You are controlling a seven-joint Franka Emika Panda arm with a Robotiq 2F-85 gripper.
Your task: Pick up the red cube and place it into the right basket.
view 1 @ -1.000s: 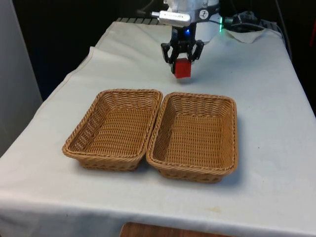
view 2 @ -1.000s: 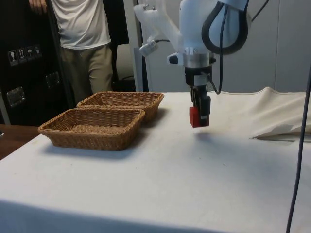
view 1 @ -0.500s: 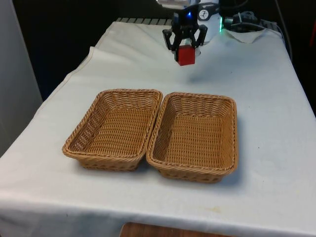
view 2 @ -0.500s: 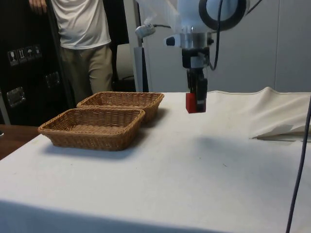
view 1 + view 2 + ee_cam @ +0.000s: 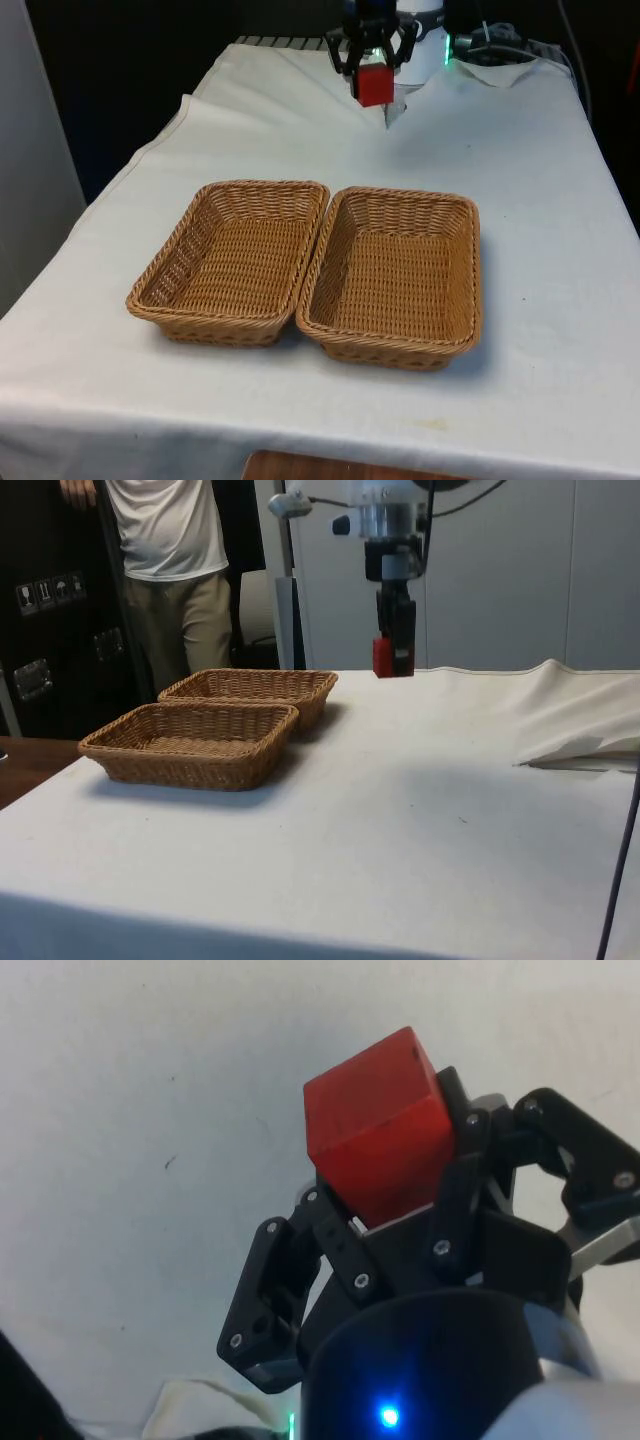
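My gripper hangs high above the table's far end, shut on the red cube. In the side view the red cube is clamped at the fingertips of the gripper, well above the cloth and beyond the baskets. The wrist view has the red cube tilted between the two black fingers. Two wicker baskets stand side by side nearer the camera: the left basket and the right basket, both with nothing in them. The cube is behind the right basket, at the far side.
A person in a white shirt stands behind the baskets in the side view. A fold of white cloth lies rumpled at the table's far end. Cables sit by the robot's base.
The gripper has risen steadily with the red cube in it, from just above the cloth to high over the table's far end. The baskets have not moved.
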